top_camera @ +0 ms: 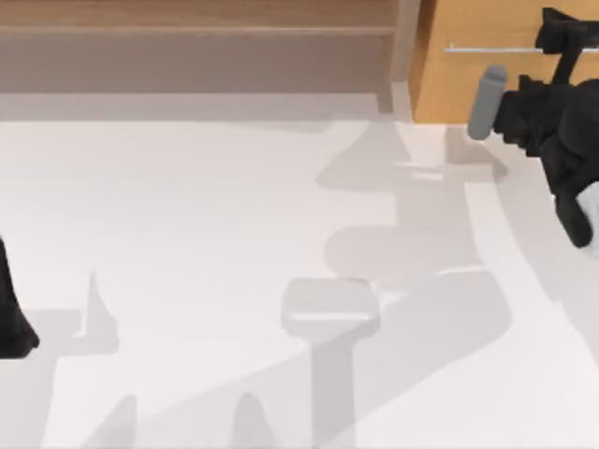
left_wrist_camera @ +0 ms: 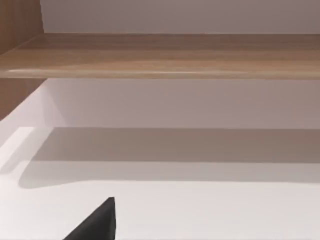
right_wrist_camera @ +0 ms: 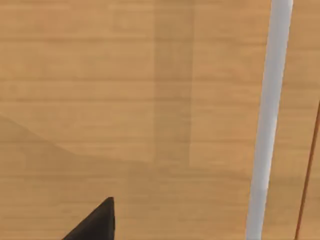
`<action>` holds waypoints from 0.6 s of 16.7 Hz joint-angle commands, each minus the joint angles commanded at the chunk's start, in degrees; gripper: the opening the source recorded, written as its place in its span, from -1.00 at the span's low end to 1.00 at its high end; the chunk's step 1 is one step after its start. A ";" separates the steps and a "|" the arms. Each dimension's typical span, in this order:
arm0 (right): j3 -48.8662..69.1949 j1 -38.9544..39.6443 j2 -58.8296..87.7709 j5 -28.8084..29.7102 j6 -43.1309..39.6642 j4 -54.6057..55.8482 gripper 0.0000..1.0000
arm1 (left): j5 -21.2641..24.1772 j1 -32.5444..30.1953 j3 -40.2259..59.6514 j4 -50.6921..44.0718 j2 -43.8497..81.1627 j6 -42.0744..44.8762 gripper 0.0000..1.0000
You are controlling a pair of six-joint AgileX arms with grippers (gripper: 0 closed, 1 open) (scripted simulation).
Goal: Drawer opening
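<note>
Drawer (top_camera: 496, 79) front faces table | handle (top_camera: 491, 48) runs left-right

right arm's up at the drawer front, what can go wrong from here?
1. In the right wrist view the silver bar handle sits off to one side, not centred, so closing now may miss or clip only its edge.
2. In the top view the right gripper is very close to the drawer front; pushing further could hit the wood.

The left arm is parked at the table's left edge.
</note>
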 joint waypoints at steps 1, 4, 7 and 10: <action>0.89 -0.07 0.41 -0.07 -0.01 -0.48 1.00 | 0.00 0.00 0.00 0.00 0.00 0.00 1.00; 1.32 -0.11 0.61 -0.10 -0.01 -0.71 1.00 | 0.00 0.00 0.00 0.00 0.00 0.00 1.00; 1.32 -0.11 0.61 -0.10 -0.01 -0.71 0.70 | 0.00 0.00 0.00 0.00 0.00 0.00 1.00; 1.32 -0.11 0.61 -0.10 -0.01 -0.71 0.25 | 0.00 0.00 0.00 0.00 0.00 0.00 1.00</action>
